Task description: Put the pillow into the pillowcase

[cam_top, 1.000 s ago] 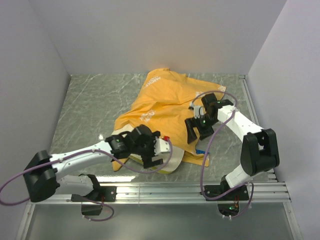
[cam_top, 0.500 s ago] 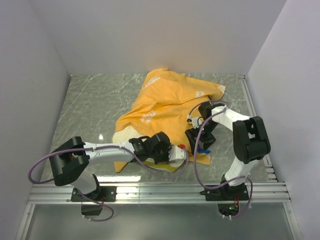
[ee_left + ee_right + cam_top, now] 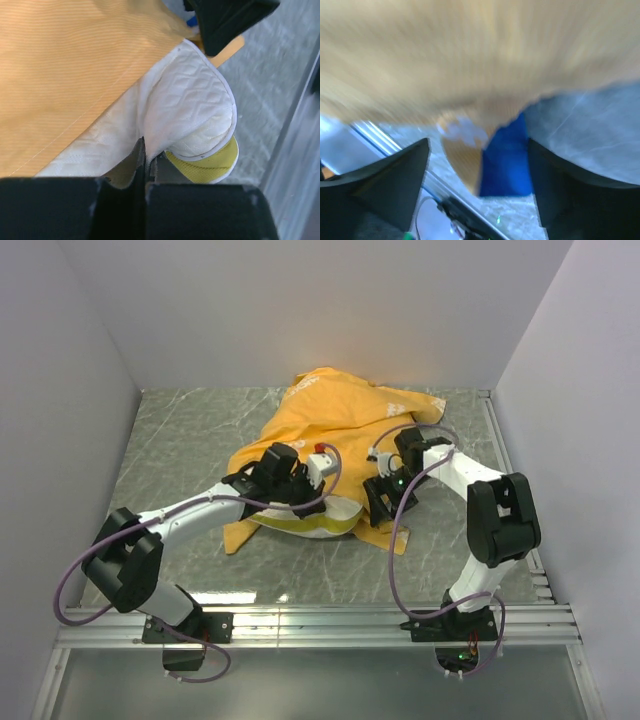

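Observation:
The pillowcase (image 3: pixel 340 430) lies crumpled mid-table with its orange-yellow side up. The cream-white quilted pillow (image 3: pixel 312 521) pokes out from under its near edge, showing its yellow-green band (image 3: pixel 210 164). My left gripper (image 3: pixel 298 500) is shut on a pinched fold of the pillow (image 3: pixel 190 110), whose corner curls up off the table. In the left wrist view the pillowcase (image 3: pixel 65 65) covers the pillow's far part. My right gripper (image 3: pixel 385 502) is open at the pillowcase's near right edge. A blue and orange corner of the pillowcase (image 3: pixel 506 155) hangs between its spread fingers (image 3: pixel 385 180) in a blurred view.
Grey marble tabletop (image 3: pixel 180 440) ringed by white walls on three sides. A metal rail (image 3: pixel 320 625) runs along the near edge by the arm bases. Purple cables loop off both arms.
My left gripper closed on the pillow's edge and swung back, lifting that corner. The right gripper dropped to the pillowcase's near right edge, still open. The cloth bunched toward the back.

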